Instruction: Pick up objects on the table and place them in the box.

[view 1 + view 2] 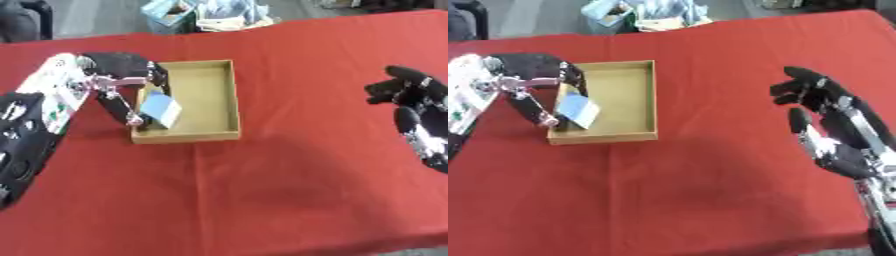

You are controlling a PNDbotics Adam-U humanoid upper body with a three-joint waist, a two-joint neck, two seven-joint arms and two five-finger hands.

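the near half of the table (262, 200) is bare red cloth, a faint crease running across it and a soft shadow near the middle (the cloth fills almost everything you can see from here).

out at three o'clock the right hand (820, 117) hangs over the cloth, holding nothing, fingers relaxed and a little bent, the thumb apart from them. it is well apart from the box.

at about ten o'clock sits the open cardboard box (223, 97), shallow, brown, its long side running away from the robot. the left hand (122, 75) comes in from nine o'clock and reaches over the box's left wall, fingers and thumb pinched on a small pale blue cube (160, 107). the cube is tilted, low inside the box at its near left corner; i cannot tell whether it touches the floor of the box.

past the far edge of the table, at twelve o'clock, a grey floor shows, with a heap of pale bags and packets (210, 12) on it and something dark (22, 20) at eleven o'clock.
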